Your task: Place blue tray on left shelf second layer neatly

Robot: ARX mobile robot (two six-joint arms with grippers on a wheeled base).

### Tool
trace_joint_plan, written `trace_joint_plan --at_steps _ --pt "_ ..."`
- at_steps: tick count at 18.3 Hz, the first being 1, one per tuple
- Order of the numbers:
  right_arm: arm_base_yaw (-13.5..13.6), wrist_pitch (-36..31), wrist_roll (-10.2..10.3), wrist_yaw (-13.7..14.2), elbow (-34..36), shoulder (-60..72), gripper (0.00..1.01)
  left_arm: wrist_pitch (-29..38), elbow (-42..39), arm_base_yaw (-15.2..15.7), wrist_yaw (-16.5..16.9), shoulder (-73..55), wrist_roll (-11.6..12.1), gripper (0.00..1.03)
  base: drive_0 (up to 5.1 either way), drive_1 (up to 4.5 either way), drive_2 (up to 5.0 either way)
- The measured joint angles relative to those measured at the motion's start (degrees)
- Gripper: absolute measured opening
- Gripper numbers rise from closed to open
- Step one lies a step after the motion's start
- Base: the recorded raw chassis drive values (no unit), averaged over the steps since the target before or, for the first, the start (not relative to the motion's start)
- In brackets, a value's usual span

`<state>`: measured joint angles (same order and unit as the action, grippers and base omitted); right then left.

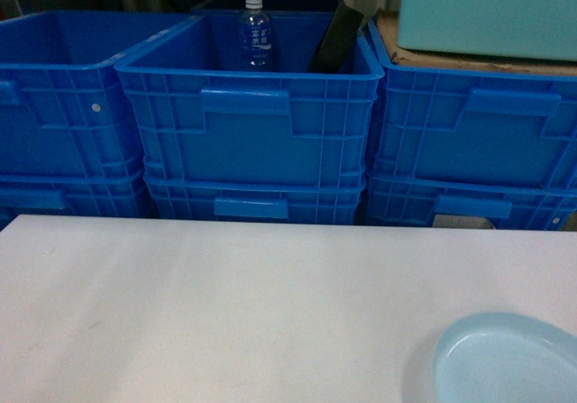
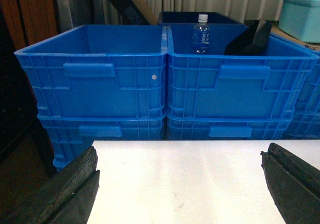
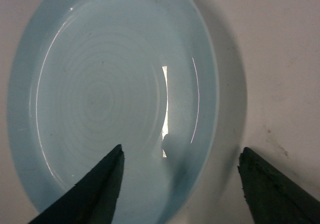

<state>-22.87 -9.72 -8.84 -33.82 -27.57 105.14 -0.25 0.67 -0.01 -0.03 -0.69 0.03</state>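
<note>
Our right pincer hangs spread wide above the blue tray, holding nothing. One finger sits over the tray's inner floor and the other finger over bare white bench, so the tray's near rim runs between them. We cannot tell whether either tip touches the tray. In our head view the blue tray rests flat on the bench at the lower right corner.

Our left pincer is also wide open and empty, both fingers low over the bench edge. Straight ahead of it, beyond the bench, stand stacked blue crates. The crate ahead and to its right holds an upright water bottle and a leaning black object.
</note>
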Motion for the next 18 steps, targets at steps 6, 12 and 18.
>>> trace_joint_plan --at_steps 6,12,18 --pt "0.0 -1.5 0.1 0.9 1.6 1.7 0.12 0.0 0.0 0.0 0.0 0.0 0.0 0.98 0.0 0.00 0.0" --pt "-1.2 -3.0 0.0 -0.7 2.9 2.4 0.02 0.0 0.0 0.0 0.0 0.0 0.0 0.98 0.0 0.00 0.0" --pt "6.1 2.3 4.8 0.8 -2.2 -19.7 0.02 0.0 0.0 0.0 0.0 0.0 0.0 0.98 0.0 0.00 0.0"
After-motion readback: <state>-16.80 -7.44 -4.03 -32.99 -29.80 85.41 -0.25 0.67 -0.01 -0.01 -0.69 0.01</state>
